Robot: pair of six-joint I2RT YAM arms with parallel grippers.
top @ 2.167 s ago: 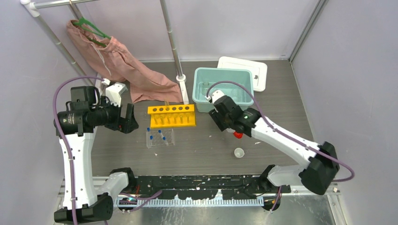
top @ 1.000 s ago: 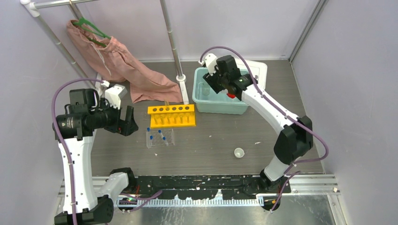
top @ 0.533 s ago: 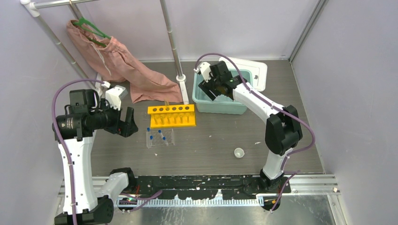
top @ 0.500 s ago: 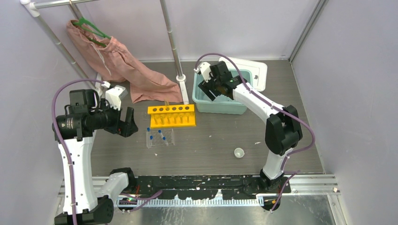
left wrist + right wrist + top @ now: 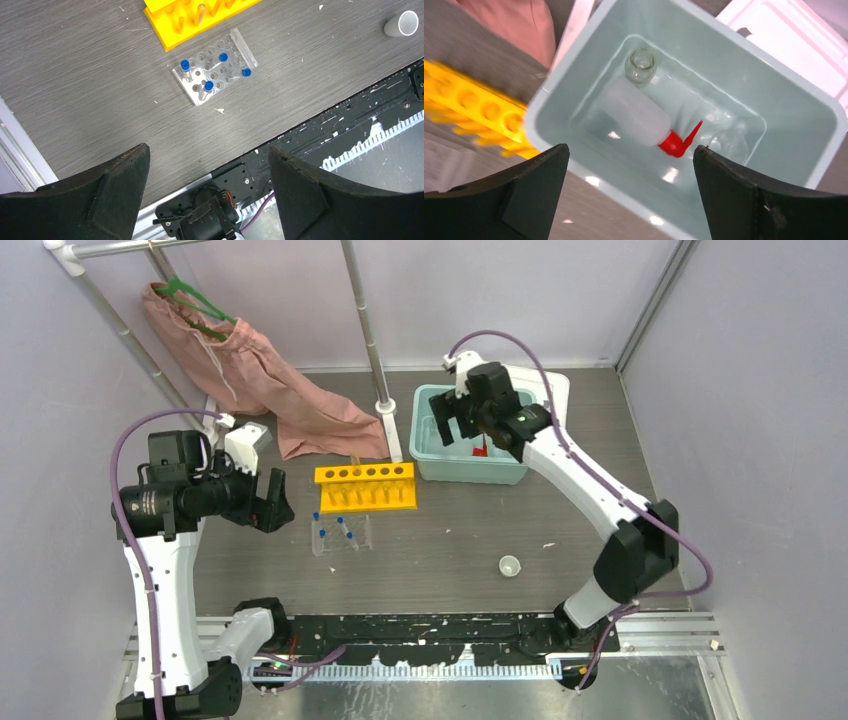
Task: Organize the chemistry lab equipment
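The white squeeze bottle with a red nozzle lies on its side in the teal bin. Two clear glass beakers lie beside it. My right gripper hovers open and empty above the bin, over its left half. The yellow tube rack stands left of the bin. In front of it is the clear well tray with several blue-capped tubes. A tiny white cup stands upright on the table. My left gripper is held open and empty, high over the table's left side.
A white lid lies behind the bin. A pink garment on a green hanger drapes from the rail down to the table at back left. A metal pole stands between garment and bin. The black base rail runs along the near edge.
My right gripper carried the squeeze bottle over the bin and opened. The bottle now lies in the bin, and the gripper has shifted slightly right. The left arm has not moved.
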